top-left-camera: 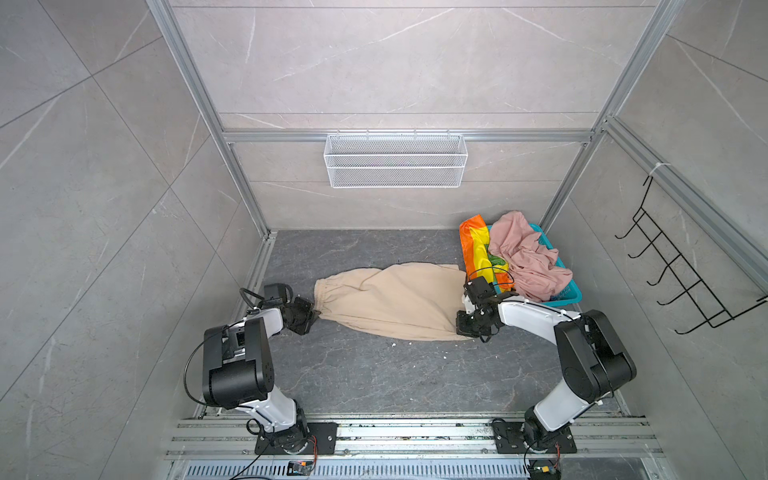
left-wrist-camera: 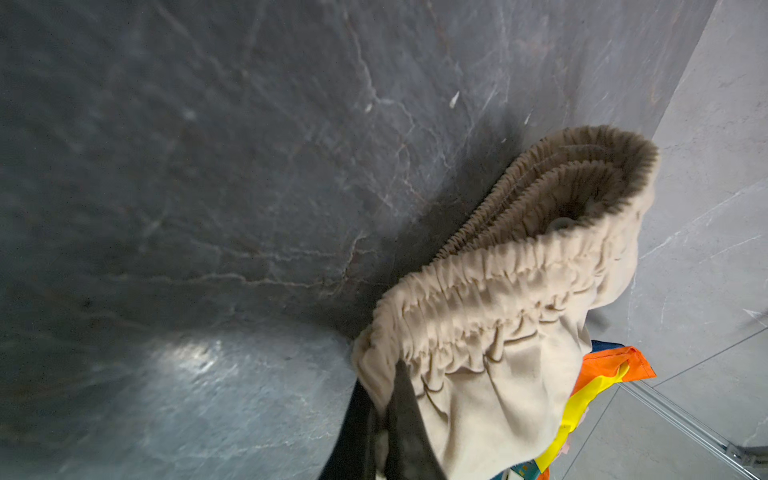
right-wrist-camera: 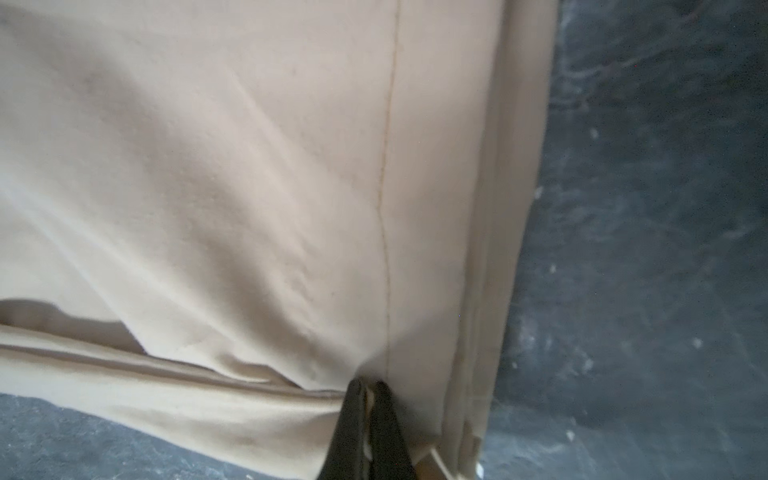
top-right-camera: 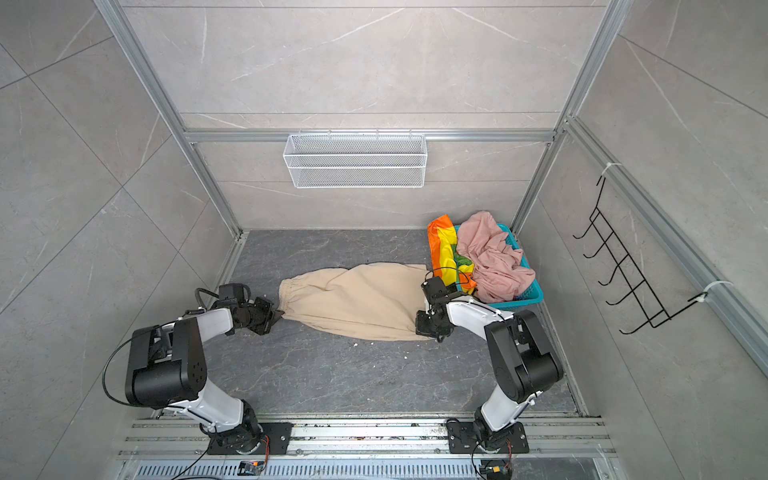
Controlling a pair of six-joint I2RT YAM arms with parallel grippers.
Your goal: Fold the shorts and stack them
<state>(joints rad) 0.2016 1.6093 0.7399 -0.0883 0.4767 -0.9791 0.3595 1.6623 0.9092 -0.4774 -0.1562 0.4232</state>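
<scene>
Shorts [top-left-camera: 395, 301], beige, lie left-right, waistband [top-left-camera: 323, 291] pointing left.

Three pairs of shorts are showing: one beige pair [top-left-camera: 395, 303] lying beside the one teal basket [top-left-camera: 561, 300], one rainbow-striped pair [top-left-camera: 476, 245] and one pink pair [top-left-camera: 523, 257] lying heaped in it. Two arms, the left arm [top-left-camera: 237, 365] and the right arm [top-left-camera: 590, 357], one white wire basket [top-left-camera: 395, 160] and one black hook rack [top-left-camera: 681, 266] are showing around that basket.

Both black-and-white arms [top-left-camera: 270, 320] reach low, elbows bent; left pincer [top-left-camera: 314, 314] and right pincer [right-wrist-camera: 365, 386] each pinch the plain beige fabric shorts [top-left-camera: 395, 299], jaws seemingly fully closed.
</scene>
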